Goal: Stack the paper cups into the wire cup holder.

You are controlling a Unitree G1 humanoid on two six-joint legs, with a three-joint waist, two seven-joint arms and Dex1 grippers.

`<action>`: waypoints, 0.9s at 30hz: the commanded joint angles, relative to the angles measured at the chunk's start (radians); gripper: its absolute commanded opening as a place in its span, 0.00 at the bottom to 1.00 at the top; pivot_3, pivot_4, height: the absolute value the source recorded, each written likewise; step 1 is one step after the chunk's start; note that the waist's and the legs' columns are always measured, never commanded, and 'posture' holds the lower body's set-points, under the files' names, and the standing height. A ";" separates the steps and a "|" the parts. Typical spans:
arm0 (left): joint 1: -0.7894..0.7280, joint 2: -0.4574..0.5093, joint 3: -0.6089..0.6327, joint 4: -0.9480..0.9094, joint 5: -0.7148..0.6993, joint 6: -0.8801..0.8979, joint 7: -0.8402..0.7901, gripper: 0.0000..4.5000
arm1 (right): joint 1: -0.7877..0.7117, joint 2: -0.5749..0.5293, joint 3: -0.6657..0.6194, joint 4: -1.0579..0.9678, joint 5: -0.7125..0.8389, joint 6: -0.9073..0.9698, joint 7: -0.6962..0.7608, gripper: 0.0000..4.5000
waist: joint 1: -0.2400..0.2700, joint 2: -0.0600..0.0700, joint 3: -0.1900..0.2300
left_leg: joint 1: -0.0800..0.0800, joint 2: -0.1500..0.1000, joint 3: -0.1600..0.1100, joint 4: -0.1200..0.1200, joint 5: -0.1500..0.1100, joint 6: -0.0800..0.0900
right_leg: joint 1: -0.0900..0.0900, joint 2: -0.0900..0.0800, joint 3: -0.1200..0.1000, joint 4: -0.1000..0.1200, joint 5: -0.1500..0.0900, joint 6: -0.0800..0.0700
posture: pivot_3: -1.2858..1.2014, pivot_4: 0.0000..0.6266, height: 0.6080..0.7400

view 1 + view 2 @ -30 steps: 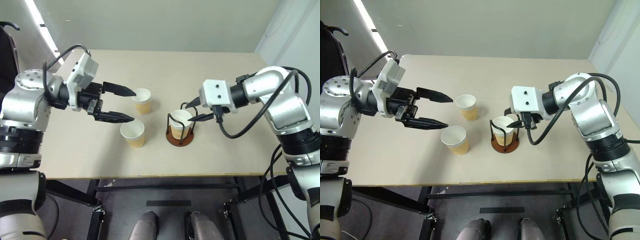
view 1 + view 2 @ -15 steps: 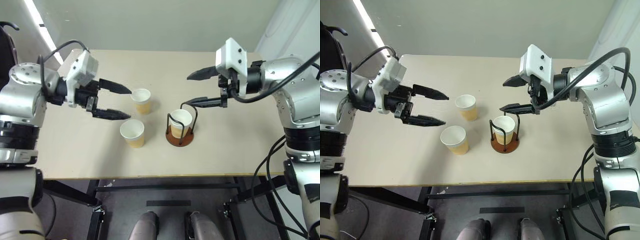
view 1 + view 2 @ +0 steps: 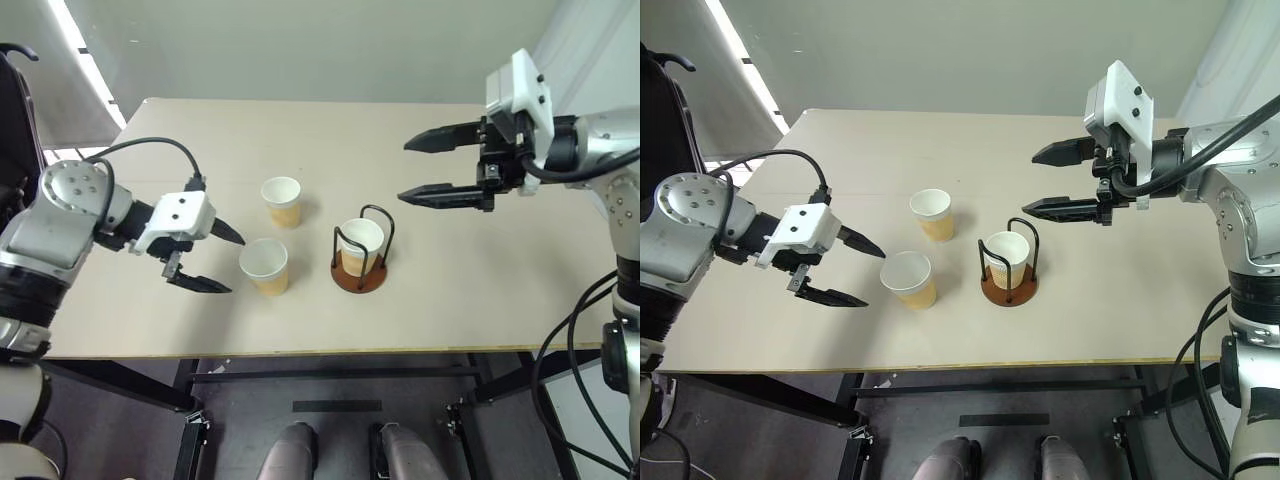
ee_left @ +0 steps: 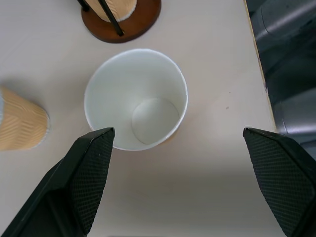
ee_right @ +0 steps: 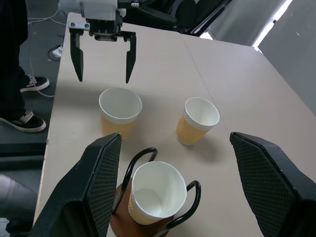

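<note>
1. Your left tool (image 3: 217, 259) sits low over the surface (image 3: 450, 280), just to the left of the nearer paper cup (image 3: 264, 266). Its two black fingers stand wide apart with nothing between them.
2. In the left wrist view that cup (image 4: 136, 98) stands upright and open-mouthed ahead of the spread fingers (image 4: 81, 173), and neither finger touches it.
3. Your right tool (image 3: 425, 168) hangs high above the surface, up and to the right of the wire cup holder (image 3: 360, 250). Its fingers are parted and hold nothing.
4. The wire cup holder stands near the middle of the surface on its round reddish-brown base. One paper cup (image 3: 360, 243) sits upright inside the black loops.
5. In the right wrist view the seated cup (image 5: 154, 195) looks slightly tilted against the wires, though the steep angle of that view makes this hard to judge.
6. The farther paper cup (image 3: 282, 200) stands upright on the surface, left of the holder and behind the nearer cup. The two loose cups are close together but apart.
7. You can see a person's dark trouser legs and sneakers (image 5: 24, 121) on the floor beside the surface in the right wrist view.
</note>
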 commanded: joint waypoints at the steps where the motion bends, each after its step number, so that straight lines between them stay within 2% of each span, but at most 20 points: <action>1: -0.042 -0.008 -0.002 0.021 0.042 -0.054 -0.035 1.00 | 0.001 -0.034 -0.052 -0.029 0.033 0.012 -0.010 0.78 | 0.000 0.000 0.000 | 0.000 0.000 0.000 0.000 0.000 0.000 | 0.000 0.000 0.000 0.000 0.000 0.000 | 0.52 0.24 1.00; 10: -0.059 -0.049 -0.016 -0.030 0.087 -0.046 -0.035 1.00 | 0.037 -0.098 -0.068 -0.024 0.062 0.024 -0.013 0.78 | 0.000 0.000 0.000 | 0.000 0.000 0.000 0.000 0.000 0.000 | 0.000 0.000 0.000 0.000 0.000 0.000 | 0.52 0.24 1.00; 18: -0.039 -0.077 -0.043 -0.081 0.108 -0.022 -0.035 1.00 | 0.048 -0.113 -0.067 -0.030 0.069 0.027 -0.028 0.78 | -0.001 0.000 0.000 | 0.000 0.000 0.000 0.000 0.000 0.000 | 0.000 0.000 0.000 0.001 0.000 0.000 | 0.52 0.24 1.00; 27: -0.054 -0.145 -0.023 -0.014 0.224 -0.093 -0.029 1.00 | 0.075 -0.122 -0.079 -0.048 0.083 0.030 -0.050 0.78 | 0.001 0.000 0.000 | 0.000 0.000 0.000 0.001 0.000 0.000 | 0.001 0.000 0.000 0.001 0.000 0.001 | 0.52 0.24 1.00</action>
